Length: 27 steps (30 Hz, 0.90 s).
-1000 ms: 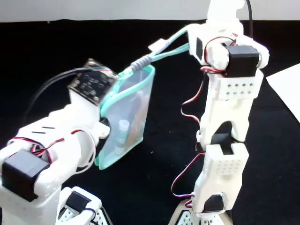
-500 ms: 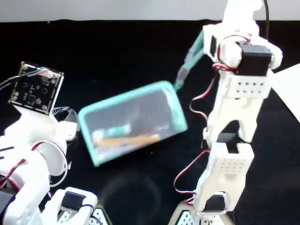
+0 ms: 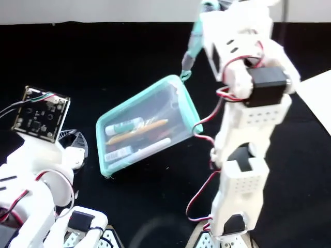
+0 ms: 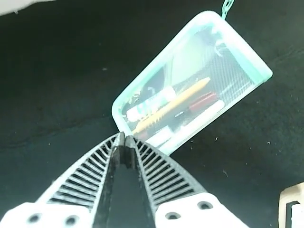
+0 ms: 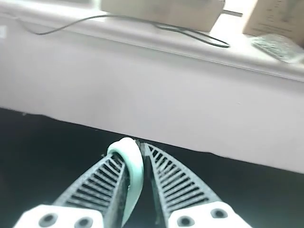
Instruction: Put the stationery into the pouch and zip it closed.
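A clear pouch (image 3: 147, 126) with mint trim hangs tilted from its mint strap (image 3: 192, 46); its low corner is near the black table. Inside lie a marker (image 3: 124, 125), an orange pencil (image 3: 138, 130) and a white pen (image 3: 147, 150). My right gripper (image 3: 207, 8) is up at the back, shut on the strap (image 5: 132, 161), as the right wrist view (image 5: 137, 145) confirms. My left gripper (image 4: 124, 141) is shut with nothing in it, just short of the pouch's (image 4: 190, 95) low corner. It stands at the left (image 3: 72, 140) in the high view.
A white sheet (image 3: 315, 93) lies at the table's right edge. A pale wall runs behind the table, with a cable (image 5: 142, 23) and boxes on a ledge. Open black table lies in front of the pouch.
The left gripper let go of the pouch and drew back to the left. The pouch swung from upright to tilted flat, hanging from the right gripper, which rose toward the back.
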Motion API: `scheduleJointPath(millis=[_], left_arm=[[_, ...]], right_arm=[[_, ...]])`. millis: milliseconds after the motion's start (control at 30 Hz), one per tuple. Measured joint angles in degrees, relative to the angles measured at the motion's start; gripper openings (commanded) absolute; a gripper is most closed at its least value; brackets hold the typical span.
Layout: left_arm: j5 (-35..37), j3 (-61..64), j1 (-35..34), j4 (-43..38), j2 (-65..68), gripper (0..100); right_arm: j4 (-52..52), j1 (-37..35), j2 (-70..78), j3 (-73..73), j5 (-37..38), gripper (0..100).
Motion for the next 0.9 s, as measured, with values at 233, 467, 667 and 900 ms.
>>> scheduleJointPath(millis=[233, 467, 667, 900], left_arm=[[0.00, 0.62, 0.00, -0.53, 0.00, 1], [0.00, 0.62, 0.09, -1.05, 0.00, 1], [0.00, 0.62, -2.20, -2.02, 0.00, 1], [0.00, 4.84, -14.33, -10.55, 0.00, 1]], right_arm=[[1.67, -14.51, -7.74, 0.00, -1.67, 0.7], [3.96, -31.82, -23.21, 17.05, -5.54, 0.7], [4.04, -39.91, -32.88, 29.10, -5.71, 0.9], [5.54, -47.65, -35.08, 30.15, -5.71, 0.9]])
